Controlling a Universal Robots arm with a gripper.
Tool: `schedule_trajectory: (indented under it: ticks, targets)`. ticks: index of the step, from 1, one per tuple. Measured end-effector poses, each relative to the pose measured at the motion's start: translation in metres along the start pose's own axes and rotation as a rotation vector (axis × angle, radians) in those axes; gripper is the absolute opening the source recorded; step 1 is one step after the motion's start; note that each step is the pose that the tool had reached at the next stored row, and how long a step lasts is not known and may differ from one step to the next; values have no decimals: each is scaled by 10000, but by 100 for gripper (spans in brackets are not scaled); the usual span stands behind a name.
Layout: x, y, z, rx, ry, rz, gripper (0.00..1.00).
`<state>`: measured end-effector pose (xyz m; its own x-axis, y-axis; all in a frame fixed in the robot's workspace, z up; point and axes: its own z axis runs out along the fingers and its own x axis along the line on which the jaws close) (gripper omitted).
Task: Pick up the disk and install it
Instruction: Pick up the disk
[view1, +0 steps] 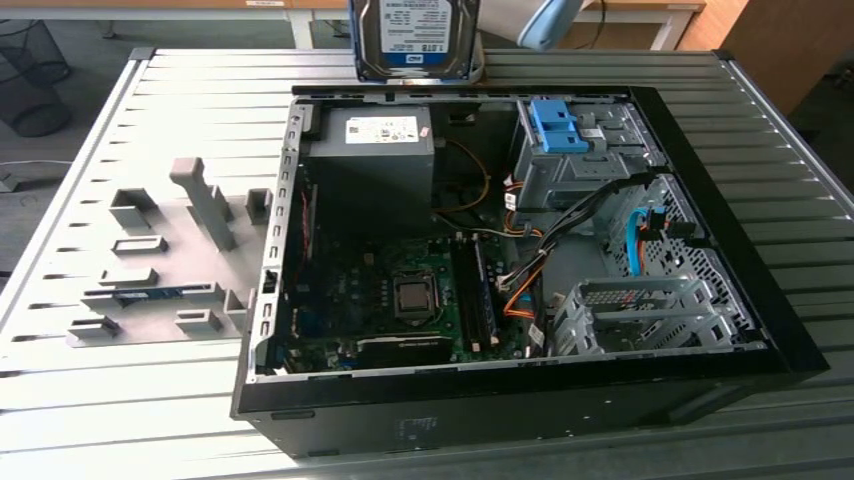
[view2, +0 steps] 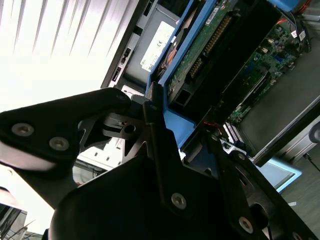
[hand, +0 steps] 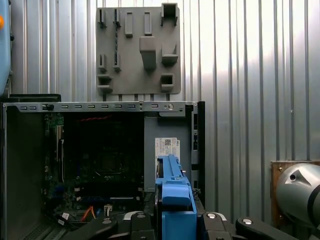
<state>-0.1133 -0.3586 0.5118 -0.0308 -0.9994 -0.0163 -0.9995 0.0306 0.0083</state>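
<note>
— Above the ribbed silver-metal counter (view1: 120, 410), what does the arm carry?

— The disk (view1: 414, 38): a flat silver-metal drive with a white-and-blue label, framed by a bright blue plastic caddy. It is held up off the counter, over the wall of the open black computer case (view1: 507, 405) that runs beside the grey power-supply box with a white sticker (view1: 371, 165). The label face is turned toward the exterior view. The green circuit-board underside shows in the second wrist view.

— State of the fingers?

— Clenched on the disk. In the second wrist view the black gripper (view2: 177, 127) has one of its fingers (view2: 155, 130) pressed against the blue caddy frame. The other is on the opposite side, with the frame caught between them.

— Contents of the case?

— A green motherboard (view1: 347, 290) lies on the case floor, next to the power-supply box. A bare blue plastic bracket (view1: 558, 125) sits at the top of the grey metal drive cage (view1: 561, 175), toward the exterior view's right of the power-supply box and apart from it. Orange and black cables run between them.

— Anything else on the counter?

— A grey holder plate (hand: 130, 70) with raised blocks and slots lies flat beside the case, on the exterior view's left, well apart from the disk.
</note>
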Motion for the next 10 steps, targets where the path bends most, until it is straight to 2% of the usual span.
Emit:
schedule_trajectory:
  ticks: [7, 10]
  targets:
    - [-3, -99, -1, 0, 1, -1, 37]
    - [-3, -101, -1, 0, 0, 1, 37]
